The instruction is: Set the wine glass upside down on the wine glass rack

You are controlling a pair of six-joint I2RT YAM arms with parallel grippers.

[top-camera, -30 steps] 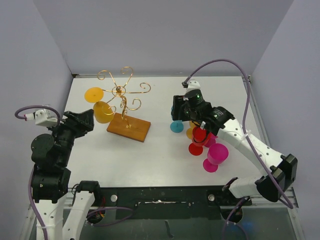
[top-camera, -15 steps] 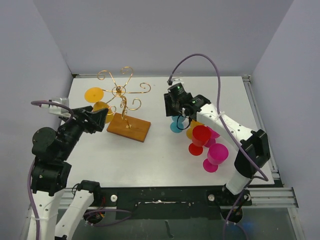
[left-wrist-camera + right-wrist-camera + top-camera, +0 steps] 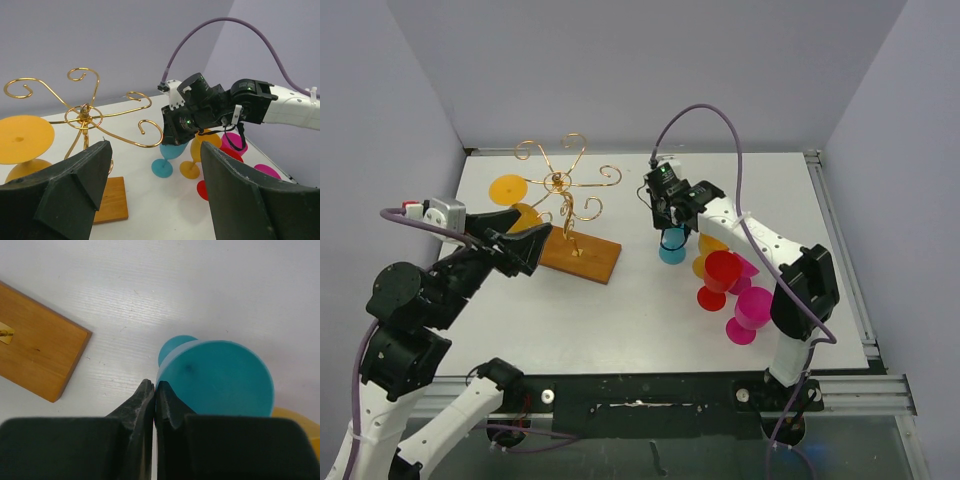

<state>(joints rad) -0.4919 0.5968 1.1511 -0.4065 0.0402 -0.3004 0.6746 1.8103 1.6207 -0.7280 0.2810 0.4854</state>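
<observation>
A teal wine glass (image 3: 672, 251) (image 3: 215, 375) stands upright on the white table, right of the wine glass rack (image 3: 560, 182) (image 3: 84, 110). The rack is gold wire with curled arms on a wooden base (image 3: 577, 256) (image 3: 35, 360). My right gripper (image 3: 669, 230) (image 3: 155, 386) is above the teal glass and shut on its rim, one finger inside the bowl and one outside. A yellow wine glass (image 3: 510, 190) (image 3: 22, 137) hangs upside down on the rack's left arm. My left gripper (image 3: 534, 240) (image 3: 155, 165) is open and empty, close to the rack's curled arms.
Right of the teal glass stands a cluster of an orange glass (image 3: 704, 263) (image 3: 192, 167), a red glass (image 3: 720, 272) and two magenta glasses (image 3: 752, 312). Grey walls close in the table at the back and both sides.
My right gripper has closed on the teal glass's rim after shifting left over it. My left arm has moved right and up, jaws still open.
</observation>
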